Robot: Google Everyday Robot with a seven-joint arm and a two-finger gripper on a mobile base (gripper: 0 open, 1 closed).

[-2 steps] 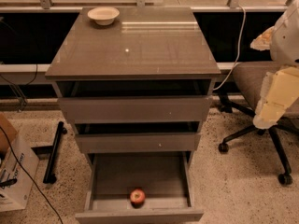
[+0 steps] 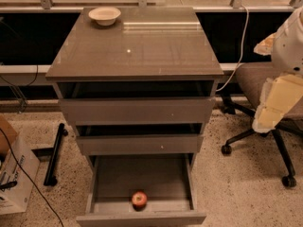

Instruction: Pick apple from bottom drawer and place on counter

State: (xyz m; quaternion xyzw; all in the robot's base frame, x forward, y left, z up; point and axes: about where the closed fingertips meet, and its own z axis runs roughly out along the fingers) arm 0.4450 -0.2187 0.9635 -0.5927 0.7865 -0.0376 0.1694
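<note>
The apple [image 2: 139,199] is small and red and lies near the front of the open bottom drawer [image 2: 142,181], close to its front wall. The two drawers above it are pulled out a little. The counter [image 2: 137,46] is the glossy grey-brown top of the cabinet. My gripper [image 2: 277,103] hangs at the right edge of the view, on the white arm, above the office chair. It is well to the right of the cabinet and far from the apple.
A white bowl [image 2: 104,15] stands on the counter's back left corner. An office chair [image 2: 260,126] with a wheeled base stands right of the cabinet. A cardboard box [image 2: 12,174] and a black bar [image 2: 54,152] lie on the floor at the left. A cable [image 2: 241,41] hangs behind.
</note>
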